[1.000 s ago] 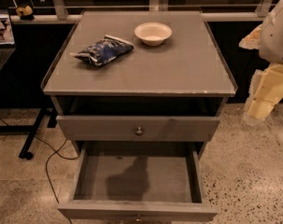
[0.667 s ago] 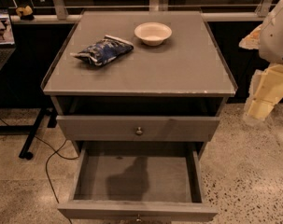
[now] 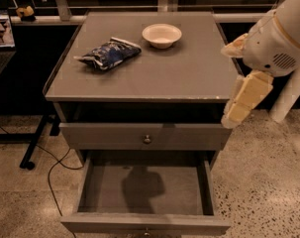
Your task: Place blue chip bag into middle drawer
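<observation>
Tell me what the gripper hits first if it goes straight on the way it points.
Likely the floor right of the open middle drawer; the gripper hangs beside the cabinet top, pointing down. Depth unclear.

The gripper [image 3: 238, 103] hangs just beside the table's [image 3: 189, 78] right front corner. Its arm [image 3: 283, 38] is cut off by the top and right edges. The middle drawer [image 3: 144, 187] stands open below the table top, and its front panel is mostly in view above the bottom edge. The print on the blue chip bag [image 3: 109, 54], at the table's left rear, is too small to read. The recess [image 3: 139, 112] under the table top is too dark to see into.
</observation>
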Action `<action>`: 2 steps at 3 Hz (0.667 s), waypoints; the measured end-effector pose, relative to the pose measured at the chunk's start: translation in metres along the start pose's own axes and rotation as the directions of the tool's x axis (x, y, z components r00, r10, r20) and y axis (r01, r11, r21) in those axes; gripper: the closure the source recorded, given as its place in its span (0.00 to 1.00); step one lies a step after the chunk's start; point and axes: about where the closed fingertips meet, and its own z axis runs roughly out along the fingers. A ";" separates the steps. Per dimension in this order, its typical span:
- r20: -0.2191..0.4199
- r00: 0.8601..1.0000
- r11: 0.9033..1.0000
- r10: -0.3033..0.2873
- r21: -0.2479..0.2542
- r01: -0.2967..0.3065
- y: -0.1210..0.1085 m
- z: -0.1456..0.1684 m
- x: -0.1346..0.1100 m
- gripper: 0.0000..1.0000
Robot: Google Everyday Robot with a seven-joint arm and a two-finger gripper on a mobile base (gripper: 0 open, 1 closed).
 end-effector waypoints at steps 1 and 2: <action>0.134 0.985 0.994 -0.110 -0.001 0.111 -0.027 0.024 -0.045 0.00; 0.211 0.956 0.979 -0.204 0.015 0.206 -0.058 0.042 -0.088 0.00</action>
